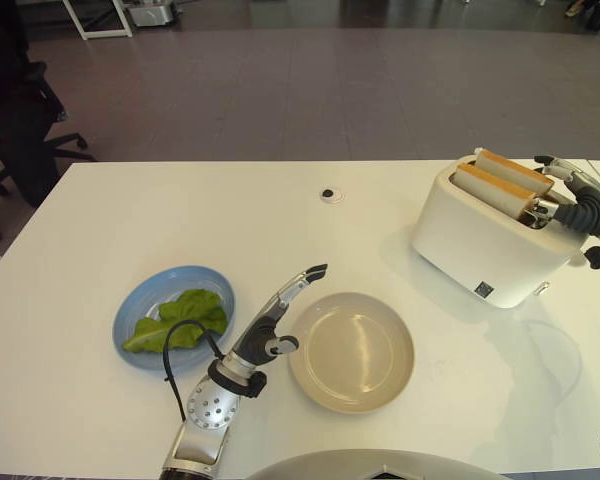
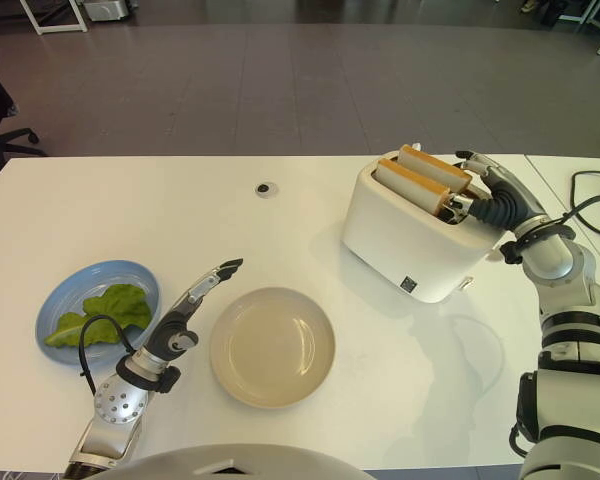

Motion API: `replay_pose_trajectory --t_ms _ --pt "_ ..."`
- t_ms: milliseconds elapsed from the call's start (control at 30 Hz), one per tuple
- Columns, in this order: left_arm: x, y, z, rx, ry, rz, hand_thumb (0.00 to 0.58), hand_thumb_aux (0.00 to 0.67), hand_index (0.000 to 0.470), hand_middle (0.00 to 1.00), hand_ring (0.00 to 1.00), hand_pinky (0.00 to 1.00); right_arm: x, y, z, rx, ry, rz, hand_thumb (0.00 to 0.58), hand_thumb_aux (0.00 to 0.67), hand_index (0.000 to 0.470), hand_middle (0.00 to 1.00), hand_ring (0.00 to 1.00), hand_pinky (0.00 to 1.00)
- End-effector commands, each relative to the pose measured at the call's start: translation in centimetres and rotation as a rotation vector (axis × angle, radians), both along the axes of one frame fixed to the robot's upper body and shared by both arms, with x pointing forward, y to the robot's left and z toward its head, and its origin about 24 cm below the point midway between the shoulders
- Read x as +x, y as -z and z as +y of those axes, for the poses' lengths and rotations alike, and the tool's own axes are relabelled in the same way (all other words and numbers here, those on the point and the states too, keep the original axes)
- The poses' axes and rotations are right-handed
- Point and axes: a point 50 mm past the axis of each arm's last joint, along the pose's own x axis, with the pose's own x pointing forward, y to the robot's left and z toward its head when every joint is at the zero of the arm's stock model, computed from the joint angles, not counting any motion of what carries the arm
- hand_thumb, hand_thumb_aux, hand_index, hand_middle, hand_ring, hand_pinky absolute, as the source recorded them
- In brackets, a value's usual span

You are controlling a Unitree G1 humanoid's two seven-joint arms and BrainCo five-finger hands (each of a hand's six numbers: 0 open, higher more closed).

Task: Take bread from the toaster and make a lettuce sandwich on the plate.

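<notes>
Above the near edge of the white table point(image 1: 130, 220), the left hand point(image 1: 268, 332) hovers between the two dishes. Its fingers point(image 1: 302, 279) are stretched out almost straight, pointing forward and to the right, and it holds nothing. A thin black cable point(image 1: 166, 355) loops up by its wrist.

Just right of that hand is a round beige plate point(image 1: 352, 352) with nothing on it. The fingertips are close to its left rim; they don't touch it.

Left of the hand is a round light-blue plate point(image 1: 155, 296) holding a single green lettuce leaf point(image 1: 185, 318), which lies flat inside the rim. The blue and beige plates are near each other but apart.

Further back on the right is a white two-slot toaster point(image 2: 405, 235), set at an angle to the table edge. Two toasted bread slices stand upright in the slots, tops sticking out: the near slice point(image 2: 412, 183) and the far slice point(image 2: 435, 167).

The right hand point(image 2: 498, 203) is at the toaster's right end, up against the ends of the slices. Whether it has a grip on either slice can't be told.

Mid-table, further back, is a small round fitting with a dark centre point(image 1: 328, 193), well apart from everything else.

Past the table is grey floor point(image 1: 310, 90), with a dark office chair point(image 1: 25, 120) at far left.
</notes>
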Motion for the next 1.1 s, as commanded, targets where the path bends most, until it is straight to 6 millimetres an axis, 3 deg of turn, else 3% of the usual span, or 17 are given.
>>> replay_pose_trajectory --t_ms 33,67,100,433,533,633,700,733,833,933,1000,1100 --pt "-0.1 0.3 -0.1 0.014 0.011 0.012 0.000 0.000 0.000 0.00 0.00 0.00 0.5 -0.3 0.7 0.010 -0.025 -0.007 0.506 0.431 0.302 0.00 0.00 0.00" --pt "-0.1 0.3 -0.1 0.015 0.012 0.012 0.000 0.000 0.000 0.00 0.00 0.00 0.5 -0.4 0.7 0.011 -0.026 -0.008 0.566 0.568 0.398 0.00 0.00 0.00" --pt "-0.1 0.3 -0.1 0.015 0.012 0.012 0.000 0.000 0.000 0.00 0.00 0.00 0.5 -0.4 0.7 0.012 -0.028 -0.010 0.580 0.670 0.470 0.00 0.00 0.00" --pt "-0.2 0.3 -0.2 0.022 0.019 0.007 0.000 0.000 0.000 0.00 0.00 0.00 0.6 -1.1 1.0 0.084 -0.052 -0.036 0.580 0.670 0.470 0.00 0.00 0.00" --pt "-0.1 0.3 -0.2 0.018 0.014 0.005 0.000 0.000 0.000 0.00 0.00 0.00 0.6 -4.1 -0.6 0.311 -0.036 -0.109 0.580 0.670 0.470 0.00 0.00 0.00" --pt "-0.3 -0.1 -0.2 -0.013 0.011 -0.003 0.000 0.000 0.000 0.00 0.00 0.00 -0.6 -9.2 -2.6 0.597 -0.098 -0.234 0.580 0.670 0.470 0.00 0.00 0.00" --pt "-0.4 -0.4 -0.3 -0.042 0.017 -0.013 0.000 0.000 0.000 0.00 0.00 0.00 -1.4 -11.0 -2.5 0.736 -0.197 -0.258 0.580 0.670 0.470 0.00 0.00 0.00" --pt "-0.5 -0.5 -0.3 -0.049 0.014 -0.015 0.000 0.000 0.000 0.00 0.00 0.00 -1.7 -11.0 -1.5 0.806 -0.294 -0.181 0.580 0.670 0.470 0.00 0.00 0.00" --pt "-0.3 -0.9 0.3 -0.082 -0.012 -0.023 0.000 0.000 0.000 0.00 0.00 0.00 -4.2 -7.3 4.9 0.873 -0.634 0.262 0.580 0.670 0.470 0.00 0.00 0.00" --pt "0.1 -1.9 1.3 -0.169 -0.050 -0.041 0.000 0.000 0.000 0.00 0.00 0.00 -7.4 -2.9 11.3 0.891 -0.815 0.680 0.580 0.670 0.470 0.00 0.00 0.00" --pt "0.3 -2.4 1.9 -0.196 -0.073 -0.059 0.000 0.000 0.000 0.00 0.00 0.00 -8.5 -0.7 13.8 0.854 -0.824 0.831 0.580 0.670 0.470 0.00 0.00 0.00" --pt "0.4 -3.3 2.5 -0.186 -0.091 -0.091 0.000 0.000 0.000 0.00 0.00 0.00 -8.6 2.9 15.9 0.785 -0.729 0.941 0.580 0.670 0.470 0.00 0.00 0.00"
